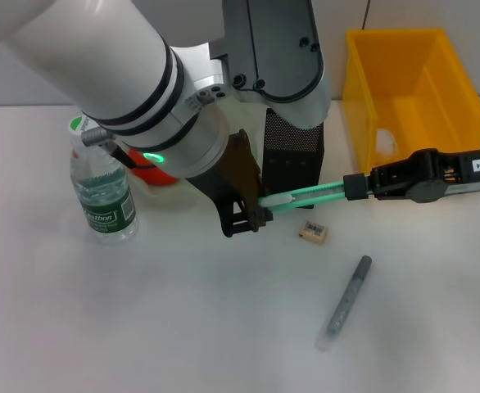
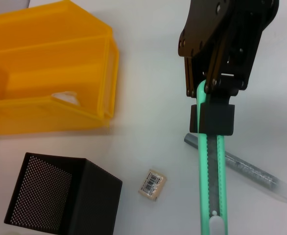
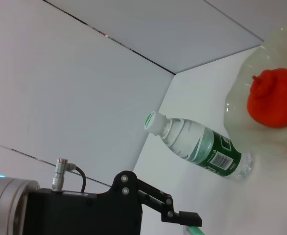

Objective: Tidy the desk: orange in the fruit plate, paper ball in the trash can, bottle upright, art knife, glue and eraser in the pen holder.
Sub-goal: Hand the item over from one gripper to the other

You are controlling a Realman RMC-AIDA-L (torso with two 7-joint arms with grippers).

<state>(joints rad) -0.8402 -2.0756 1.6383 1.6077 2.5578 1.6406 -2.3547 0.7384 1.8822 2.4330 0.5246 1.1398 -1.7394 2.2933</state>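
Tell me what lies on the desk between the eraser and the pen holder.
Nothing: in the left wrist view the desk is bare between the eraser and the pen holder.

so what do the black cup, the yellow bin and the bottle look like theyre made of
The pen holder looks like black metal mesh: fine holes show in its walls, finish matte. The trash can looks like glossy moulded plastic, its walls slightly translucent. The bottle looks like clear thin plastic, with a dark green printed label.
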